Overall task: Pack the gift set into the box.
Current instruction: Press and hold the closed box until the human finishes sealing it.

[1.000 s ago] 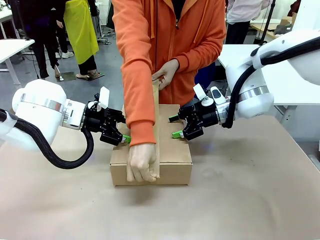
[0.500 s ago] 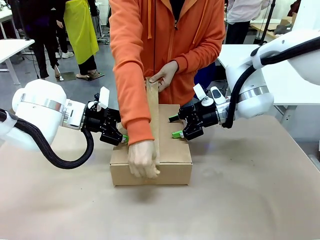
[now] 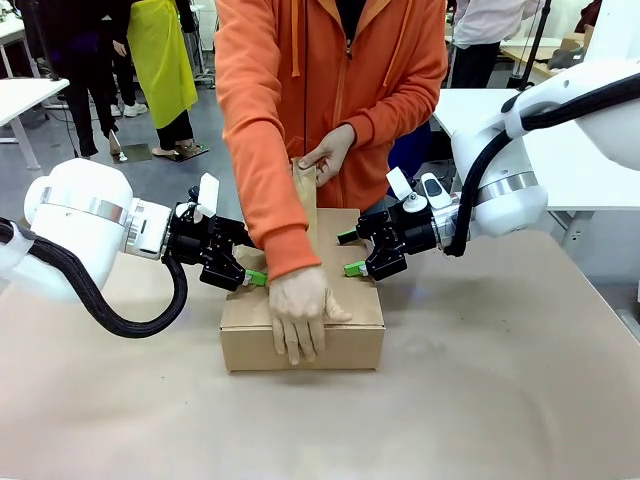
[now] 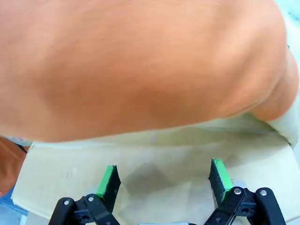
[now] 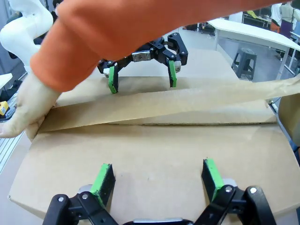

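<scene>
- Box sits mid-table, flaps down, paper tape strip half laid along the seam.
- Person's hand presses the near end; if it slips, I'd guess the tape wrinkles or goes crooked.
- Left end effector and right end effector: both spread open, empty, resting at the lid edges. Any nudge could shift the box.

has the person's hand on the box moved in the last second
Yes. The hand slid right along the front edge of the box, opening from a fist to flat fingers; the box stayed put.
</scene>
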